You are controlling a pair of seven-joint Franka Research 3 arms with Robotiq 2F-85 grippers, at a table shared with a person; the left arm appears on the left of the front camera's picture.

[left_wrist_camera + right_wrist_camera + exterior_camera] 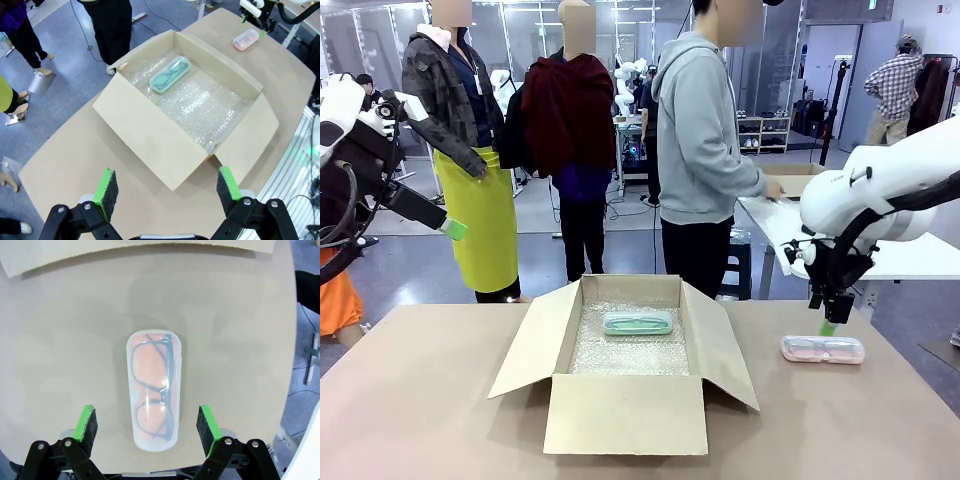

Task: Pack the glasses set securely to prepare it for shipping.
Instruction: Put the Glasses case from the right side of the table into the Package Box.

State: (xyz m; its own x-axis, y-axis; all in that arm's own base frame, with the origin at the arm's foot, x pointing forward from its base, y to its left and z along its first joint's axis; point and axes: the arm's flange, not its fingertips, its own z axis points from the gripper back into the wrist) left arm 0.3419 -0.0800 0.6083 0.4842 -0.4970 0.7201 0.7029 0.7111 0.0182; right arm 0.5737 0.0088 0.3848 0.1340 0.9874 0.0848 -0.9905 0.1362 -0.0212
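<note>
Front view: the mint green case (pixel 637 322) lies in the cardboard box (pixel 620 415), centre; the pink case (pixel 823 349), left to pack, sits on the table (pixel 410 400), lower right. Left wrist view: left jaws wide open, empty. Right wrist view: right jaws wide open above the pink case, gripping nothing.

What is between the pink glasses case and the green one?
In the front view, the side wall and open flap of the cardboard box, then bare table, separate the pink case from the green case.
</note>
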